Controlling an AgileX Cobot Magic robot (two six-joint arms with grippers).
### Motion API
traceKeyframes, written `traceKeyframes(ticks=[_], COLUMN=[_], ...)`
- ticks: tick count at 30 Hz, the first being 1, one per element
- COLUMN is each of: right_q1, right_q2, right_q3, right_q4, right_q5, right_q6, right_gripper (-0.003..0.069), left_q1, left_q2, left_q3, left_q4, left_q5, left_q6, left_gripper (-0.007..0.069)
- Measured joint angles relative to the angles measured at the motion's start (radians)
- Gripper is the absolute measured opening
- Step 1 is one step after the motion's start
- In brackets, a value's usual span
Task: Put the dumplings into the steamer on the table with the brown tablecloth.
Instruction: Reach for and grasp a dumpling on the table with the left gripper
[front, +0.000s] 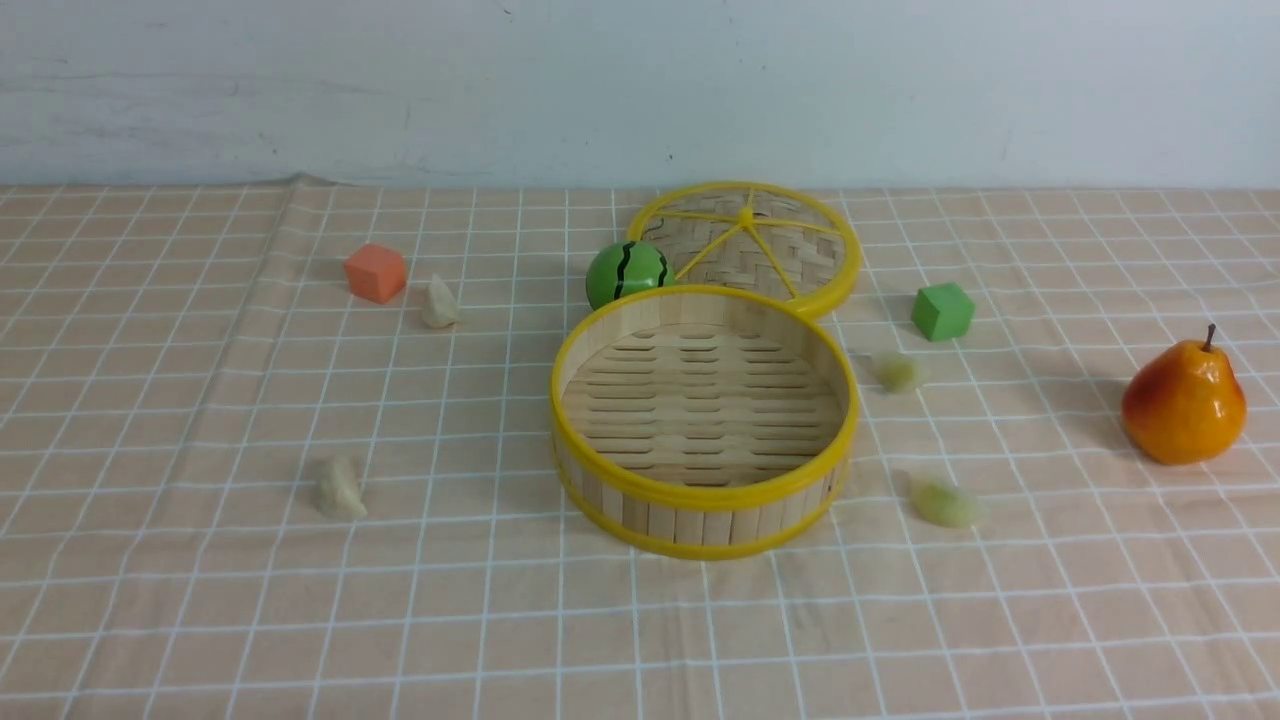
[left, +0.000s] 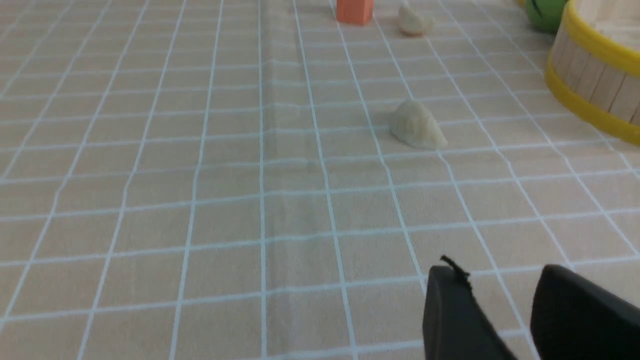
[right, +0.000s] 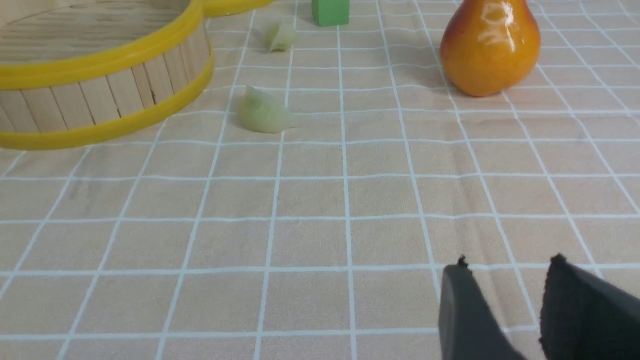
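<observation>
Steamer (front: 700, 515) 1 | dumplings (front: 340, 488) 4 | cubes (front: 376, 272) 2 | pear (front: 1183, 400) 1

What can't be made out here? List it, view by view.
Front view: the steamer hides the lower edges of the striped ball and the lid.
Left wrist view: the bottom edge cuts off the left pincer; only its fingertips show.
Right wrist view: same for the right pincer; the top edge crops the pear.
</observation>
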Motion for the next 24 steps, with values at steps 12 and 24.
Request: traceKeyframes(ticks=[12, 24], right_q1=[0.000, 0.000], right_q2=[0.000, 0.000], right_q3=[0.010, 0.010], right_q4=[-0.054, -0.056], right_q5=[-0.552, -0.904], right_q6=[0.001, 0.428], right_gripper=[0.0239, 0.0239], left_q1=[0.000, 0.000], left_q2=[0.000, 0.000], left_q3=[0.000, -0.001], left_q4=[0.050, 0.015], left_q5=[-0.437, -0.763], left_q6=[0.002, -0.430], left_gripper=[0.0238, 0.0237])
